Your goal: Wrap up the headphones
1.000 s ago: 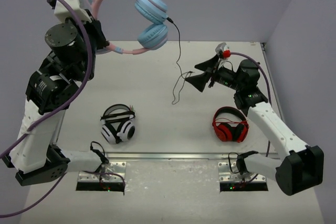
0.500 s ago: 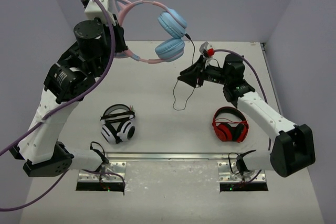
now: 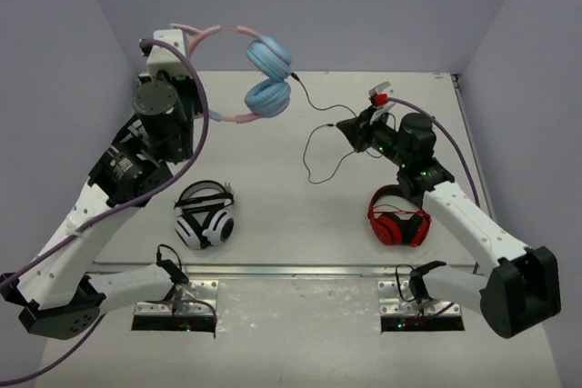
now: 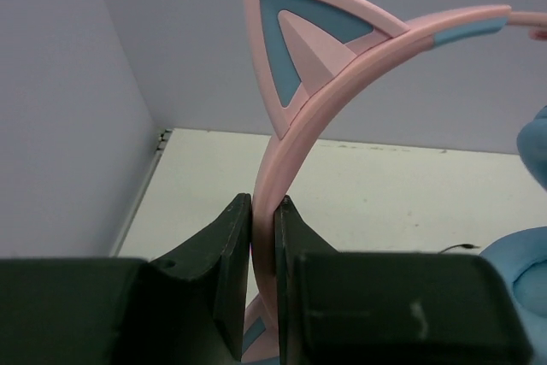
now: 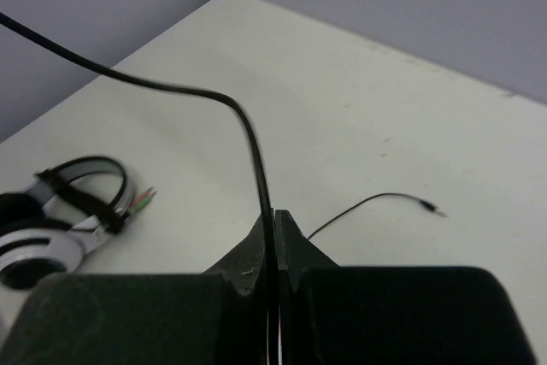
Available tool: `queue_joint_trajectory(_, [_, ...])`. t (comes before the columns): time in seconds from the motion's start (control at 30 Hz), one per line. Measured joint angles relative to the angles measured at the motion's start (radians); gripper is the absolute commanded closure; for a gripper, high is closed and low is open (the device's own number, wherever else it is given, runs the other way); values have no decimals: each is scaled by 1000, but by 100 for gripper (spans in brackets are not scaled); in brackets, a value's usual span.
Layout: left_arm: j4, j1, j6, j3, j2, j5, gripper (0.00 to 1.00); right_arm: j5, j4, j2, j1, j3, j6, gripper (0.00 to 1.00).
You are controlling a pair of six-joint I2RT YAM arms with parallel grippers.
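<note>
The left gripper [image 4: 263, 211] pinches the pink headband [image 4: 299, 126] of the headphones [image 3: 264, 79], its two dark fingers pressed flat against either side of the band. Just above the jaws a pink cat ear [image 4: 291, 49] with a blue inset stands up from the band. The band arcs away from the jaws to the right, where the edge of a light blue earcup [image 4: 534, 143] shows. From above, the left gripper [image 3: 198, 114] holds the headset raised off the table [image 3: 273, 188], and the two earcups [image 3: 268, 97] hang one over the other to the right of the jaws, near the back wall [image 3: 364, 6].

The right gripper [image 5: 275, 220] is closed on the thin black cable [image 5: 248, 126], which lies along the seam between the fingers. From there the cable climbs up and to the left, out of the wrist view. Beyond the jaws and to their right, the cable's plug [image 5: 432, 207] rests on the tabletop. From above, the right gripper [image 3: 344, 126] sits well to the right of the earcups. The cable [image 3: 311, 156] runs down from the upper cup to the jaws, then loops slack below them.

The black-and-white striped headphones [image 3: 205, 215] lie on the table below the left jaws. The red-and-black headphones [image 3: 398, 217] lie below the right jaws, beside that arm.
</note>
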Motion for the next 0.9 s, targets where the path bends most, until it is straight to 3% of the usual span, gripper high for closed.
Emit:
queue_joint_trajectory(0.13, [138,0,118,-316,-104,-3,100,211,-33,-154,-6,3,-76,99])
queue_joint_trajectory(0.27, [153,0,210,-416,-65,132,100,197,-127,-212,-8,119,-179,99])
queue_joint_trajectory(0.57, [144,-3,248,-413,47,571,100,-70,-344,-193,29,309,-298,98])
queue_joint_trajectory(0.73, [103,-3,245,-370,154,773,100,-74,-428,-157,81,322,-305,98])
queue_joint_trajectory(0.9, [61,-8,236,-322,224,850,100,31,-499,-81,154,384,-321,99])
